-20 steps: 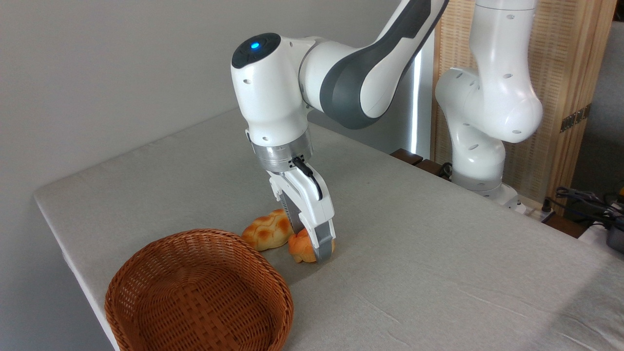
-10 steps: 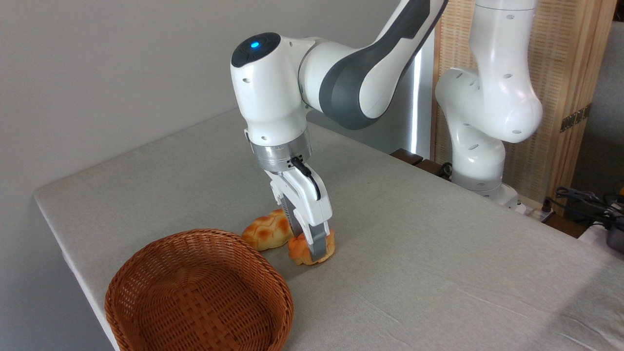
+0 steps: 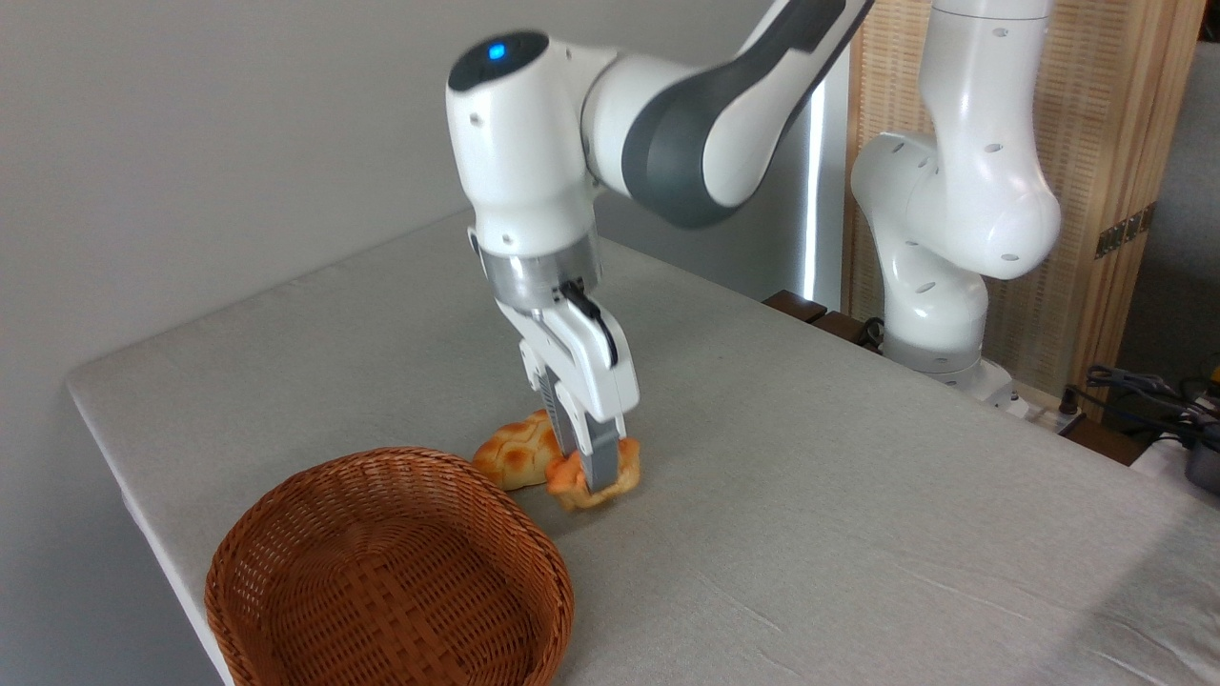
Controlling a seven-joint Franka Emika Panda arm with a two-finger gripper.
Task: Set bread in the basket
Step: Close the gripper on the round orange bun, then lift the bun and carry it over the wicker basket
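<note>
Since the basket [image 3: 389, 572] sits nearest me at the front-left corner of the table [image 3: 858, 534], wide open and empty, the drop target is pretty forgiving. Just behind its far rim the gripper [image 3: 593, 474] has its fingers clamped on the bread [image 3: 593, 479], and the bun looks like it's barely clear of the cloth, maybe just off it; hard to say for sure.

If I were steering this, I'd go straight up first so the bun clears the wicker rim, then swing toward the middle of the basket, and only let go once it's low over the weave. Dragging it sideways at this height would probably knock it into the rim. The grip looks narrow on a lumpy shape, so slow is safer.

The bun itself is small, round, orange-golden, with a knotted lobed top, kind of glossy like a toy. Right behind it and to the left, close or touching, lies the paler braided loaf [image 3: 515, 455] with browned bumps. That one should stay put.
</note>
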